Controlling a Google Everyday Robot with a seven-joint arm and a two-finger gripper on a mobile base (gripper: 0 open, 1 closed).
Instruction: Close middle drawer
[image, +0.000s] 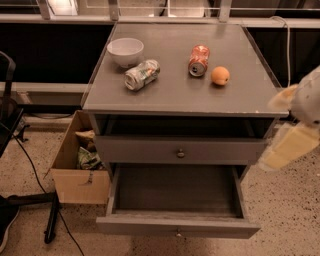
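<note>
Gripper (286, 149) sits at the right edge of the view: a pale yellow, blurred shape hanging from a cream arm segment (306, 97). Whether it is spread or closed cannot be told, and nothing is seen held in it. It sits just off the right side of the grey cabinet (200, 97), level with the upper drawer (150, 149). It is above and to the right of the pulled-out drawer's right front corner, with no visible contact with any drawer.

Middle drawer (175, 195) is the low one under the upper drawer. It is pulled far out toward the camera, with its wide, shallow dark-grey tray exposed and bare. It has a low flat front with a small round knob (177, 232) at the centre, near the bottom edge of the view. The lowest drawer is not visible.

The upper drawer's front has its own round knob (180, 153), and a dark gap runs between it and the cabinet top.

On the cabinet top:
- A white bowl (125, 50) stands upright at the back left.
- A silver-green can (142, 74) lies on its side just in front and right of the bowl.
- A red can (198, 60) lies on its side right of centre.
- An orange (220, 75) sits just beside the red can on the right, apart from it.

An open cardboard box (75, 177) stands on the speckled floor (290, 215), left of the cabinet and close against it, with crumpled packaging (88, 156) inside. A black cable (31, 162) and a black stand leg (51, 222) lie further left. A white cable (288, 37) hangs at the back right.
</note>
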